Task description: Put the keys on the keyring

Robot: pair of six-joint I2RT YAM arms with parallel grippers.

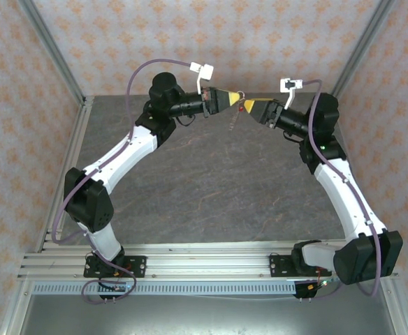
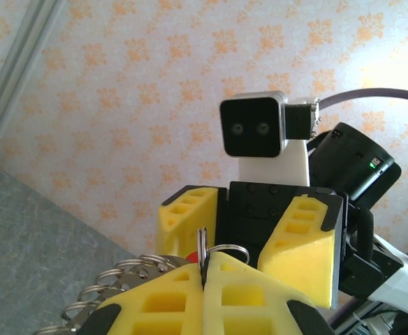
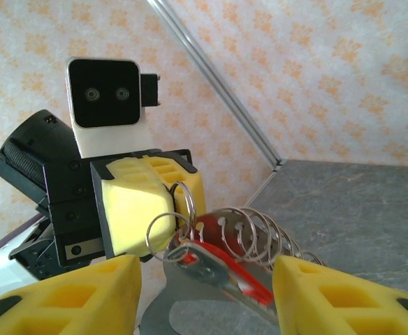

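Find the keyring (image 3: 256, 234) up in the air over the far middle of the worktop (image 1: 190, 181), pinched in the left hand (image 2: 205, 269), shut tight with both yellow fingers (image 2: 253, 300) pressed together on one thin wire loop. See the rest of it hanging free below that grip: a row of small wire rings fanned along a flat grey metal piece. Note the right hand (image 3: 205, 279) facing the left one almost nose to nose, spread wide and gripping nothing. Look for the keys (image 3: 221, 269) in the gap between its fingers: a silver blade with a bright red patch, lying against the hanging rings and touching neither yellow finger. Cannot tell whether already threaded on a ring or merely resting among them.

Treat the whole bunch as light, hard and probably slippery, being bare metal. Expect swinging and twisting at any nudge, since hung from a single point. Expect springy wire loops, stiff enough to hold shape yet likely to flex a little under pressure. Little fear of breakage, more of slipping or snagging. Take the key by its flat faces, across the broad part near the red patch, never by the thin edges, leaving clear whichever end carries the hole. Hold the wire loop close to its split, if findable; not readable at this size. Close slowly and squarely, to avoid flicking the key aside or knocking it down to the worktop
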